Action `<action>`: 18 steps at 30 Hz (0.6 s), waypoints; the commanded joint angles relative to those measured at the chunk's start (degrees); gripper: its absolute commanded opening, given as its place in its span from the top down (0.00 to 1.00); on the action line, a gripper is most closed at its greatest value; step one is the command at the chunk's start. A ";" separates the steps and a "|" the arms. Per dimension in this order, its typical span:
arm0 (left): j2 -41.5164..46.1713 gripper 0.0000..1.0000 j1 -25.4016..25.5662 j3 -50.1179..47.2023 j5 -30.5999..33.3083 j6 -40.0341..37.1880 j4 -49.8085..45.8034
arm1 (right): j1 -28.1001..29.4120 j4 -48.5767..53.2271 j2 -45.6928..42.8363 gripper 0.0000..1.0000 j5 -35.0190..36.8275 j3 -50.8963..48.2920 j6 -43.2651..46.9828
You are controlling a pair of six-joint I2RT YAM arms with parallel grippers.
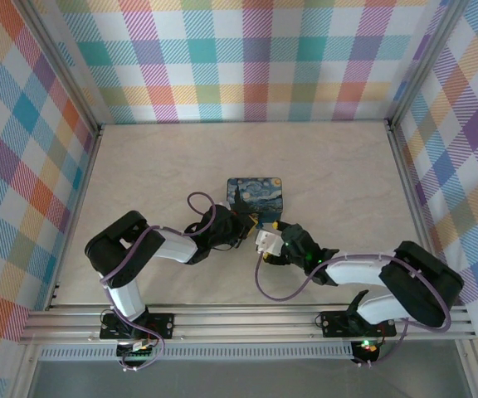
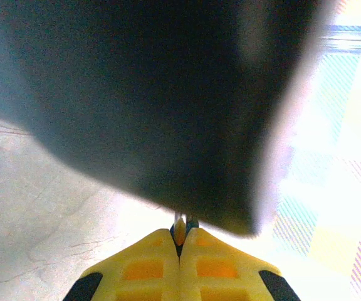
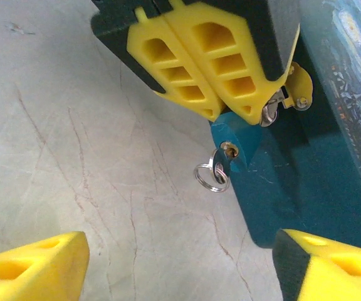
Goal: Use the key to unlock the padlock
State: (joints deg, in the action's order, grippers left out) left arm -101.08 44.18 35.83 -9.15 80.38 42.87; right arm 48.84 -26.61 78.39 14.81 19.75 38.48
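There are two grippers, each with two yellow fingers, four fingers in all. One teal padlock [image 3: 235, 139] sits at the fingertips of the left gripper [image 3: 217, 113]. One key [image 3: 223, 162] is in the padlock's keyhole, just below those tips, and carries one wire ring [image 3: 210, 175]. One painted tin [image 3: 350, 94] lies beside them, ahead of the right gripper [image 3: 180, 251].
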 commanded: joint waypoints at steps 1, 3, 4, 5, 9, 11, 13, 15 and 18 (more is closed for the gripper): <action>1.98 0.98 0.89 1.08 -0.56 0.85 -2.80 | 0.40 -4.70 0.95 0.30 1.14 1.74 2.12; 1.94 0.98 0.83 1.25 -0.66 0.83 -3.04 | 0.38 -4.68 1.39 0.35 1.11 2.00 2.30; 1.95 0.98 0.83 1.33 -0.74 0.83 -3.01 | 0.38 -4.75 1.71 0.37 1.10 2.13 2.42; 1.95 0.98 0.90 1.40 -0.78 0.83 -3.01 | 0.42 -4.98 1.97 0.39 1.18 2.22 2.54; 1.93 0.98 0.82 1.43 -0.78 0.83 -3.10 | 0.38 -5.90 2.12 0.42 1.06 2.39 3.00; 1.94 0.98 0.85 1.45 -0.78 0.91 -3.13 | 0.38 -5.74 2.12 0.46 0.54 2.88 3.06; 1.95 0.98 0.86 1.43 -0.78 0.92 -3.14 | 0.38 -5.82 2.19 0.48 0.16 3.34 2.87; 1.94 0.98 0.82 1.43 -0.74 0.85 -3.15 | 0.38 -5.89 2.40 0.51 -0.38 3.84 2.50; 2.22 0.98 0.82 1.17 -0.61 0.90 -3.03 | 0.34 -5.52 3.10 0.55 -0.40 4.41 2.56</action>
State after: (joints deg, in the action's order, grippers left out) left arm -100.57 44.18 36.49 -9.34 80.38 40.80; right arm 48.84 -30.65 80.38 15.75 22.46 41.01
